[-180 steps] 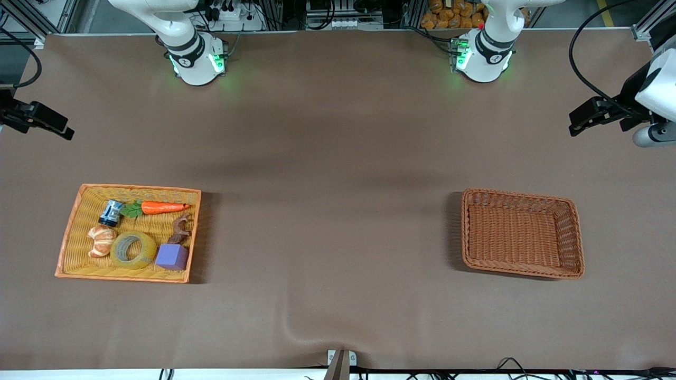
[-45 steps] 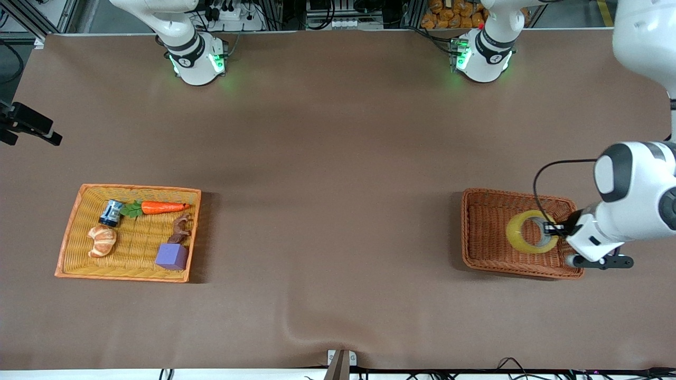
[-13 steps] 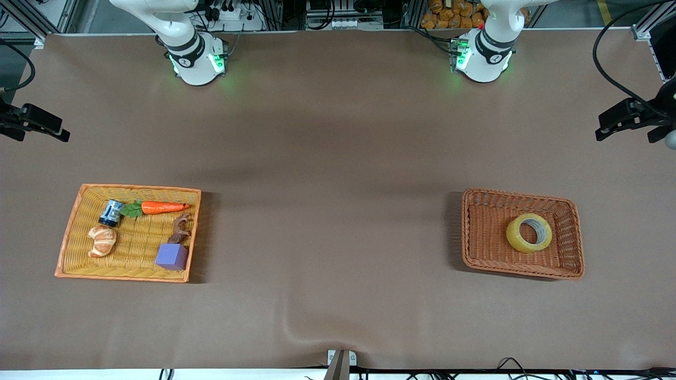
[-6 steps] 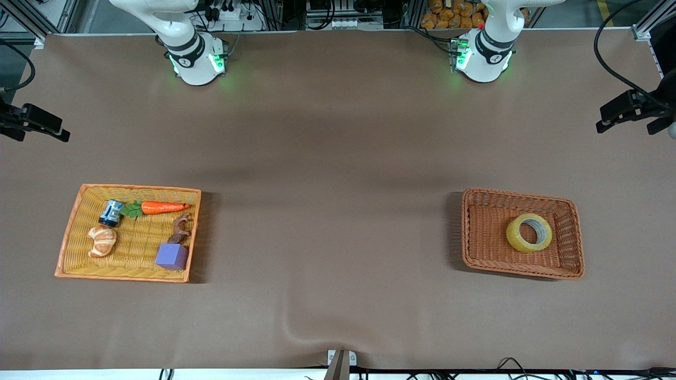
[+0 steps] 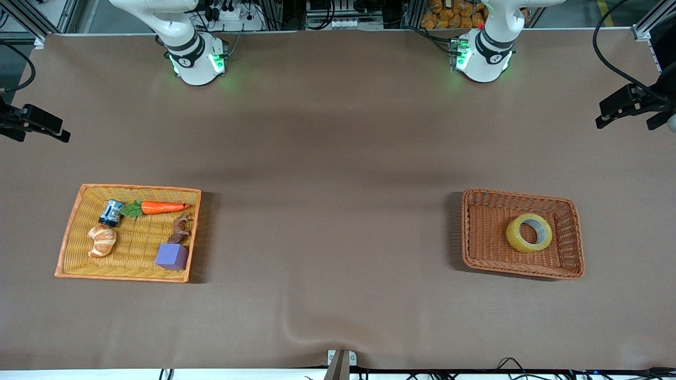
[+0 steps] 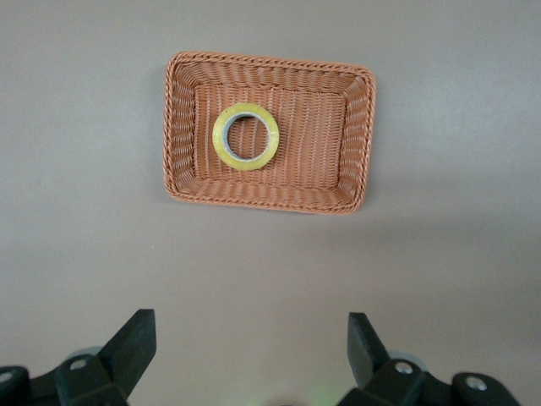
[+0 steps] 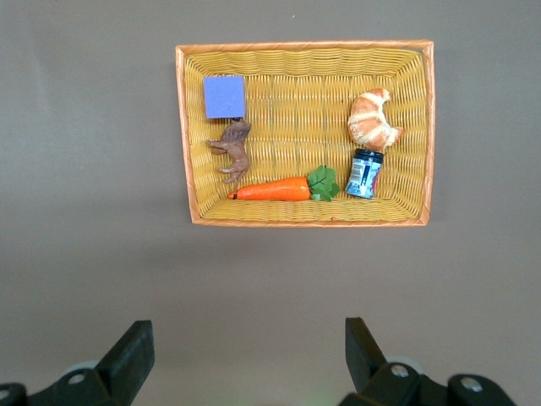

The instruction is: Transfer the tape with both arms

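The tape [image 5: 529,233], a yellowish ring with a grey core, lies flat in the brown wicker basket [image 5: 470,232] toward the left arm's end of the table. It also shows in the left wrist view [image 6: 245,137], inside the basket [image 6: 182,127]. My left gripper [image 5: 607,113] is open and empty, raised high at the left arm's end of the table; its own view [image 6: 249,328] shows bare table between the jaws. My right gripper [image 5: 60,132] is open and empty, raised high at the right arm's end [image 7: 247,334].
A yellow wicker tray [image 5: 68,232] toward the right arm's end holds a carrot [image 5: 161,207], a croissant [image 5: 102,241], a purple block [image 5: 171,256], a small can [image 5: 111,212] and a brown animal figure [image 5: 180,228]. Brown cloth covers the table.
The tape went from the yellow tray to the brown basket, where the left gripper let go of it and drew up and away. In the last second only the left gripper shifted slightly.
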You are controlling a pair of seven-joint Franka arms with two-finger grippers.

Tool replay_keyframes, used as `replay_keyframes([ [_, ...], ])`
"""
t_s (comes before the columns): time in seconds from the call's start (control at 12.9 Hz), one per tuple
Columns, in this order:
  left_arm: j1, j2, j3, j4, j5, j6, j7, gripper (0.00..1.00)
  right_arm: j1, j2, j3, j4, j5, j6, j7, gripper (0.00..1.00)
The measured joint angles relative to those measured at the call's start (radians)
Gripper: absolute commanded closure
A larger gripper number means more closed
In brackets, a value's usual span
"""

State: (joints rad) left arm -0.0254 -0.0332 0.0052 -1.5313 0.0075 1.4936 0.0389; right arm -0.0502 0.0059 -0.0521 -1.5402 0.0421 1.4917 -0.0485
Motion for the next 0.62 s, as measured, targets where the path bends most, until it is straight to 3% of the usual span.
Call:
replay_keyframes([
  [0.62, -0.021, 0.005, 0.006, 0.0, 0.007, 0.001, -0.022, 0.0, 0.0, 0.002, 0.0, 0.0, 0.001, 0.002, 0.0, 0.0],
])
